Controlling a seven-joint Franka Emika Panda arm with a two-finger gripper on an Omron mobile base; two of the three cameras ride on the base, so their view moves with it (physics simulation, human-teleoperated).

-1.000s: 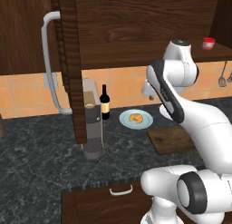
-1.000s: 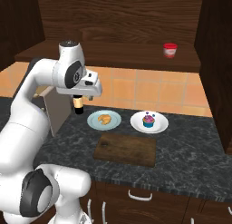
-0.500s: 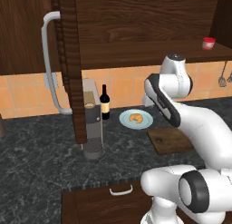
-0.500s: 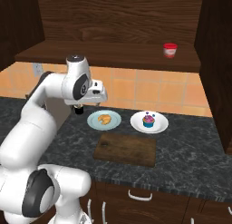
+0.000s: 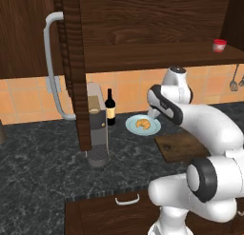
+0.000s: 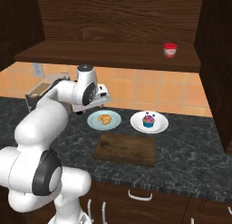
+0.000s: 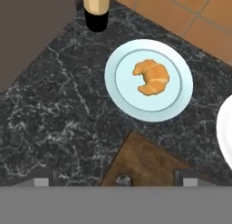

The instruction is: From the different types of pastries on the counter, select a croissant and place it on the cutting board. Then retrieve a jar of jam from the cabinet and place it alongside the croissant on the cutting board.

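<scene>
**Two pastries waiting, nothing picked yet**

I am looking down through the hand view at the croissant [image 7: 152,77], which is lying on a pale blue plate [image 7: 121,89] on the dark table [image 7: 54,123]. The tool [image 6: 103,97] is hanging above the plate, and its fingers are spread; it is holding nothing I can see. The cutting board [image 6: 126,149] is lying bare, just near of the plate. The cupcake [image 6: 147,119] is sitting on a white plate [image 6: 136,125] to the right, and the jar of jam [image 6: 170,50] is standing far up on the cabinet [image 6: 108,53] shelf.

I am judging the risks now. The croissant is small and curved, so an off-centre descent could nudge it across the slick plate or tip the plate's rim. The wine bottle [image 5: 110,108] is standing just left of the plate, and a wide swing could knock it.
</scene>
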